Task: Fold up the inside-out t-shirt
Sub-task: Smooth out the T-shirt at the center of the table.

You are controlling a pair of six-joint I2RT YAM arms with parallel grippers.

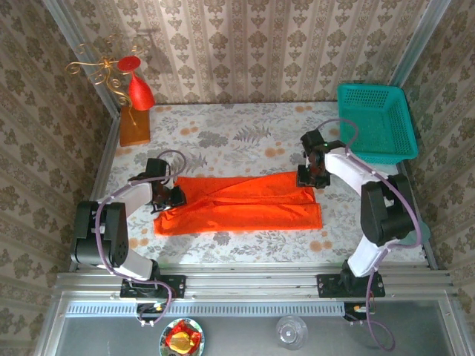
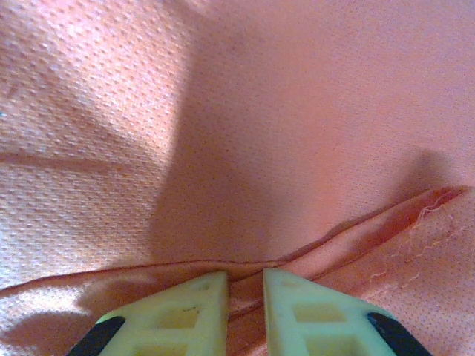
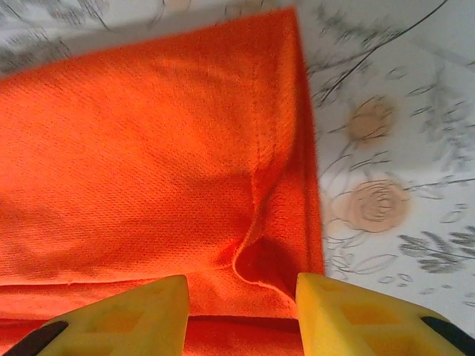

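The inside-out t-shirt (image 1: 245,202) lies as a long orange-red band across the middle of the flowered table (image 1: 245,133), folded lengthwise. At its left end, my left gripper (image 1: 169,197) is down on the cloth. In the left wrist view its jaws (image 2: 245,274) stand close together, with a ridge of shirt fabric (image 2: 260,133) pinched between them by a seam. My right gripper (image 1: 312,178) is at the shirt's right end. In the right wrist view it (image 3: 241,280) is open, its fingers set wide over a curled edge of the shirt (image 3: 148,148).
A teal basket (image 1: 375,122) stands at the back right. At the back left a glossy red cone ornament with gold wire (image 1: 139,93) sits on a wooden block (image 1: 134,126). Patterned walls close in the table on three sides.
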